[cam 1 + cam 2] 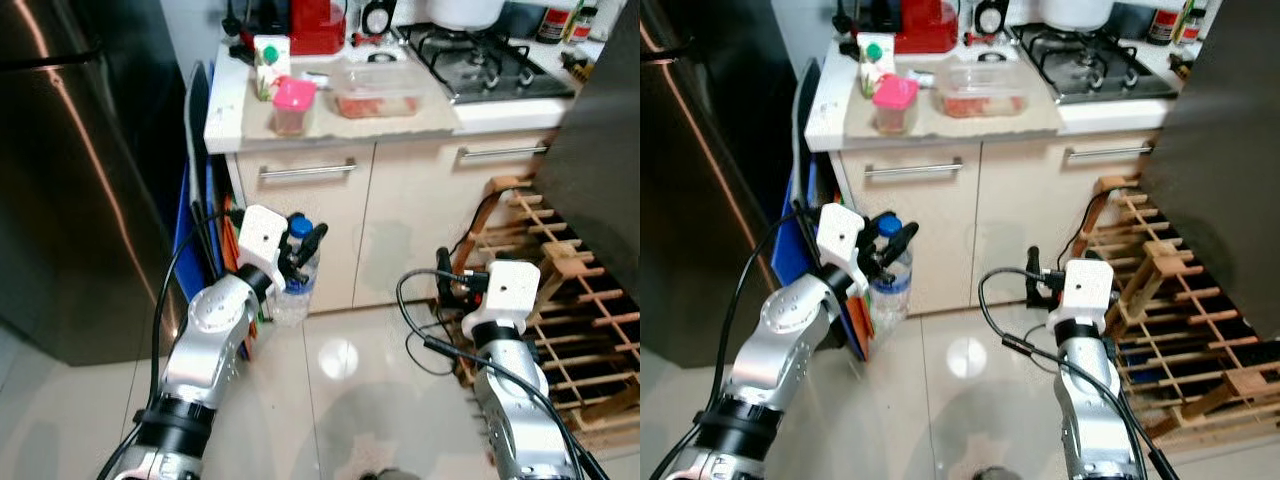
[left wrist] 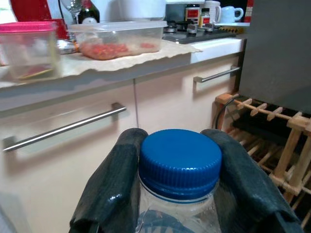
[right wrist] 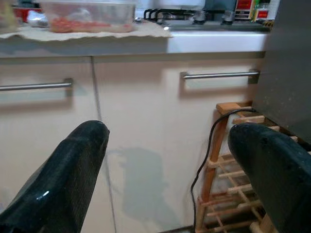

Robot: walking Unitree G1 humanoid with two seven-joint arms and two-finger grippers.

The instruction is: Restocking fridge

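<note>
left gripper [image 1: 303, 252] clamped on upright water bottle [image 1: 296, 278] just under its blue cap [image 2: 180, 162], fridge [image 1: 70, 170] at 9 o'clock of it, right gripper [image 3: 167, 165] wide open, empty.

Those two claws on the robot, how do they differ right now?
The left gripper is shut on a clear water bottle with a blue cap, held up near the cabinet; the right gripper is open and holds nothing. The left sits raised toward the counter, the right lower, beside the wooden rack. Both have two black fingers.
</note>
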